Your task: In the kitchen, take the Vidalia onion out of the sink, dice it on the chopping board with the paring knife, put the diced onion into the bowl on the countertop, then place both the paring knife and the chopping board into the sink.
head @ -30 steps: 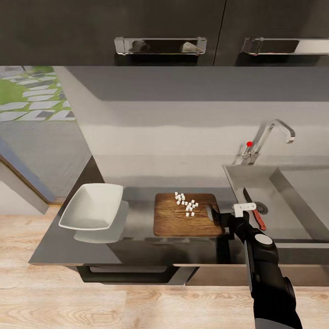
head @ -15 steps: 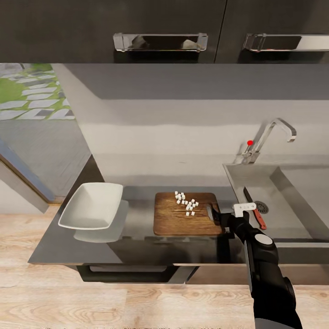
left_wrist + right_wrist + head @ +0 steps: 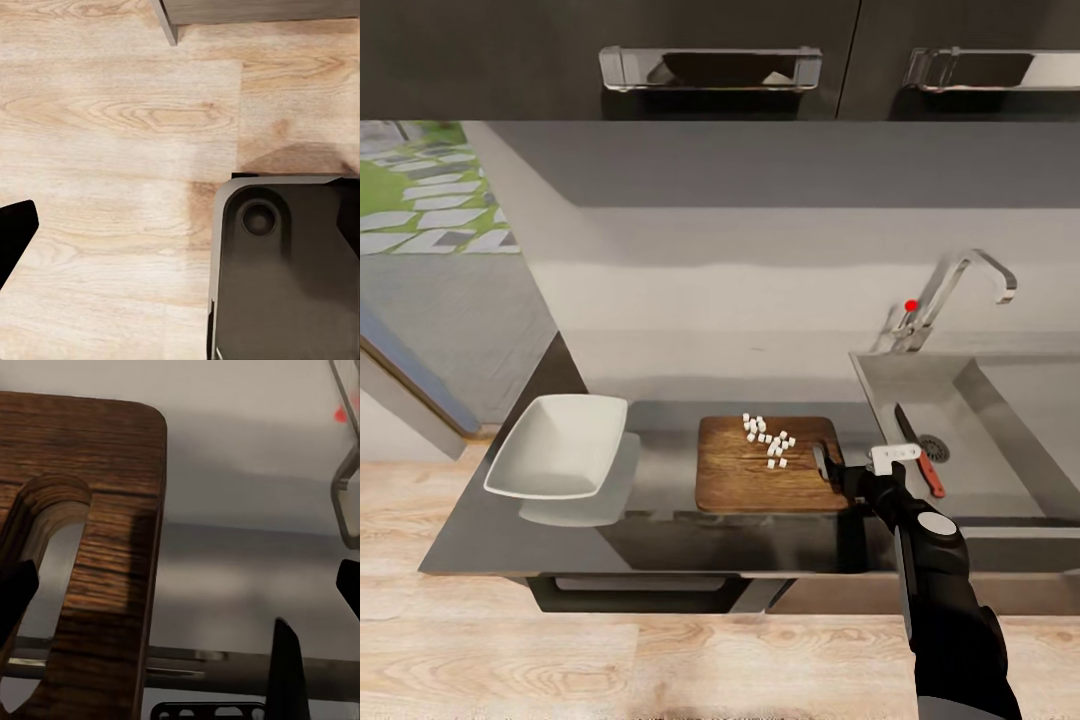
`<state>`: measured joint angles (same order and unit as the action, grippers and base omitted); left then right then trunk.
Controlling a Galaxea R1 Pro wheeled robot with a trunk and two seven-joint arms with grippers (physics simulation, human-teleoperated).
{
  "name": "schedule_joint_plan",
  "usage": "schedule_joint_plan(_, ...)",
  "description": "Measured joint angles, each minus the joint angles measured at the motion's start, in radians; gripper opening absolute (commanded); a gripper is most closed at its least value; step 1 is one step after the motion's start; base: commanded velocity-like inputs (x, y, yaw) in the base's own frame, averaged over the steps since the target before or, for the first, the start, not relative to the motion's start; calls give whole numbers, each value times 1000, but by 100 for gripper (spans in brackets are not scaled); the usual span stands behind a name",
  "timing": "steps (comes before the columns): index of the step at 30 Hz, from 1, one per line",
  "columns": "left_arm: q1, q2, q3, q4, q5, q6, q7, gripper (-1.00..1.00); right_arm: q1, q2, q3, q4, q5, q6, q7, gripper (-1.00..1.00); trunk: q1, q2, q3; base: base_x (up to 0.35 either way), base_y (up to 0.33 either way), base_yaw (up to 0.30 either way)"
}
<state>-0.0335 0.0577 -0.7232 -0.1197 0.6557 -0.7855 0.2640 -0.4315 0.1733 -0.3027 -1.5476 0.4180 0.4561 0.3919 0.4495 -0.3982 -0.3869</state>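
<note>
Since a second ago our view has tilted a little, so the cabinet handles sit higher in frame, while the things themselves keep their places.

Nearest us, our right gripper (image 3: 838, 472) reaches to the slotted handle end of the chopping board (image 3: 745, 478). In the right wrist view its dark fingers (image 3: 15, 589) stand parted on either side of that end of the board (image 3: 105, 547), one at the slot; we cannot tell whether they press the wood.

The board is dark brown, grained, with rounded corners, lying flat on the glossy grey tabletop (image 3: 660, 540). Small white onion cubes (image 3: 768, 440) are scattered on its far half. Left of it, apart, sits the shallow white bowl (image 3: 558, 458).

Farther right, the paring knife (image 3: 918, 452) lies inside the steel sink (image 3: 1000, 400) beside the round drain, below the chrome tap (image 3: 950, 295).
</note>
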Motion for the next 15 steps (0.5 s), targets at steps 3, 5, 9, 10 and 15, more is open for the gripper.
schedule_joint_plan(3, 0, 0, 0, 0, 0, 0, 0, 100, 0, 0, 0, 0, 0, 0, 0, 100, 0, 0, -5, 0, 0, 0)
schedule_joint_plan(5, 0, 0, 0, 0, 0, 0, 0, 100, 0, 0, 0, 0, 0, 0, 0, 100, 0, 0, -8, 0, 0, 0)
schedule_joint_plan(9, 0, 0, 0, 0, 0, 0, 0, 100, 0, 0, 0, 0, 0, 0, 0, 100, 0, 0, -14, 0, 0, 0)
schedule_joint_plan(10, 0, 0, 0, 0, 0, 0, 0, 100, 0, 0, 0, 0, 0, 0, 0, 100, 0, 0, -15, 0, 0, 0)
schedule_joint_plan(15, 0, 0, 0, 0, 0, 0, 1, 100, 0, 0, 0, 0, -1, 0, 0, 100, 0, 0, -23, 0, 0, 0)
